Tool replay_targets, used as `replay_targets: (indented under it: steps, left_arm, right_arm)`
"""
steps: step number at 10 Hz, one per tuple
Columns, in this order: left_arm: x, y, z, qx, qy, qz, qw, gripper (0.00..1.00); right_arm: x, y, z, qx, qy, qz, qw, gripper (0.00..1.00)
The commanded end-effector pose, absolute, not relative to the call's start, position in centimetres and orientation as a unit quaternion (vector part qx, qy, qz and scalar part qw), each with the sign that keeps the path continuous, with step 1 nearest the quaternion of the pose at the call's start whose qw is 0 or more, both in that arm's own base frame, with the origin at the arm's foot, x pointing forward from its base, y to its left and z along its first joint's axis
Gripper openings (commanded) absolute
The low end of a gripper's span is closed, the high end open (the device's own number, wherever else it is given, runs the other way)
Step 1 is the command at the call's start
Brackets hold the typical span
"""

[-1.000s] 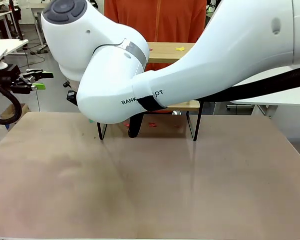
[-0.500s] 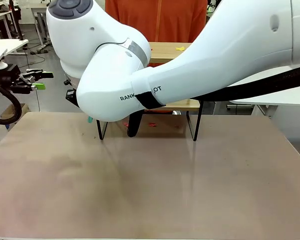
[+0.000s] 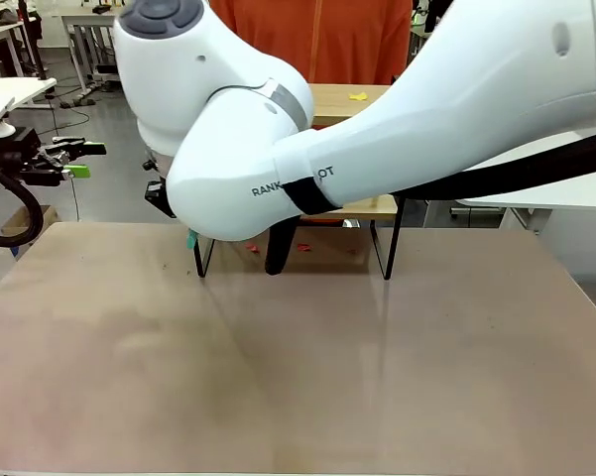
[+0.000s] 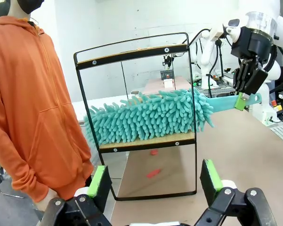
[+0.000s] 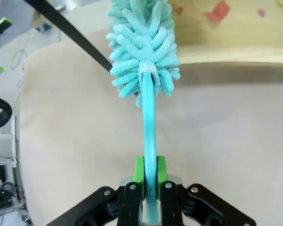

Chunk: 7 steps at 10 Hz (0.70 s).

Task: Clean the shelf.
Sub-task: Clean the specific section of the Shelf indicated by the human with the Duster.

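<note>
Right end effector (image 5: 149,175) farther right, pinching one duster (image 5: 143,52); left end effector (image 4: 155,181) spread.

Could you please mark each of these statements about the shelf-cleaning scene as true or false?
1. The right gripper is shut on the handle of a teal duster. True.
2. The duster's fluffy head lies on the top board of the shelf. False: it lies along the lower board.
3. The left gripper is holding a cloth. False: its jaws are open with nothing between them.
4. Red scraps lie on the table beneath the shelf. True.
5. A person in an orange hoodie stands beside the shelf. True.
</note>
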<state>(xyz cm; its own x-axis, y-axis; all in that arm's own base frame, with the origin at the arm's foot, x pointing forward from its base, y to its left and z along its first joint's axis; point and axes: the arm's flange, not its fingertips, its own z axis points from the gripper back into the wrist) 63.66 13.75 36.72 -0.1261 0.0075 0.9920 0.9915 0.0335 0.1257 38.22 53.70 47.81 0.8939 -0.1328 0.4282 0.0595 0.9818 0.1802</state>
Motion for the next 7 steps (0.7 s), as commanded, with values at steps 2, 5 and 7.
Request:
replay_targets:
  steps: [2,5,7]
  left_arm:
    - [63.4,13.6,36.9,-0.455,-0.538,-0.529,0.474,1.00]
    - [63.4,13.6,36.9,-0.455,-0.538,-0.529,0.474,1.00]
    - [63.4,13.6,36.9,-0.455,-0.538,-0.529,0.474,1.00]
  right_arm:
    - [36.5,49.0,47.0,0.096,-0.198,-0.027,0.975,0.13]
    - [36.4,44.6,47.1,0.097,-0.191,-0.041,0.976,0.13]
    - [36.7,41.6,47.2,0.100,-0.185,-0.063,0.976,0.13]
